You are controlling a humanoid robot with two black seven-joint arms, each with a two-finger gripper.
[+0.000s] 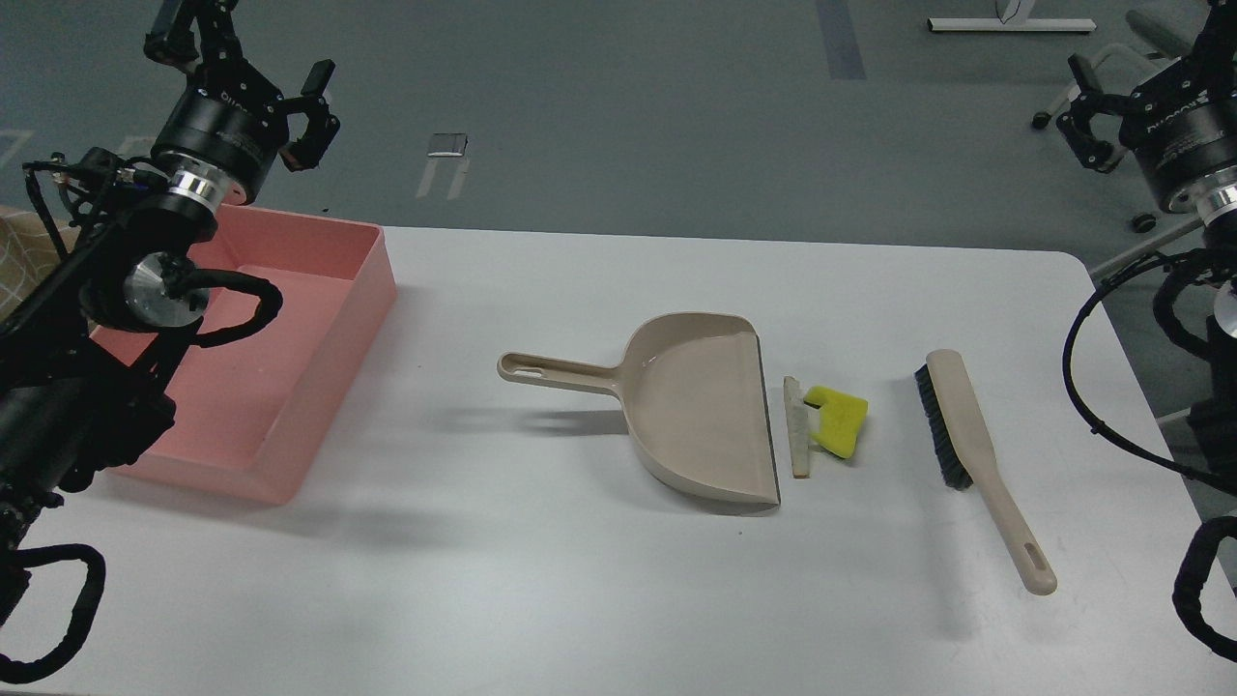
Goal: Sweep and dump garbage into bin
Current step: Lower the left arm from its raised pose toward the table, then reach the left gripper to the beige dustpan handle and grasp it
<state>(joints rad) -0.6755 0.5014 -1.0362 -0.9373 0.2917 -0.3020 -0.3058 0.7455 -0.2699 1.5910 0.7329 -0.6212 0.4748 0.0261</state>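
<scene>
Waiting: both arms raised off the table point(599, 599), nothing held, sweep not begun
Left gripper point(307, 116): fingers apart, empty, hovering above the far edge of the bin point(329, 319)
Right gripper point(1087, 121): fingers apart, empty, well clear of the brush point(976, 454)
Garbage: 2 scraps, whitish slice point(796, 425) just beside the dustpan point(691, 406) lip, yellow piece point(839, 420) touching or nearly touching it
Bin: pink tray at table left, well apart from dustpan
Risk 1: unheld dustpan likely slides when brush pushes scraps at it
Risk 2: thin slice may slip under the lip
Risk 3: tilting early on the carry could spill scraps
</scene>
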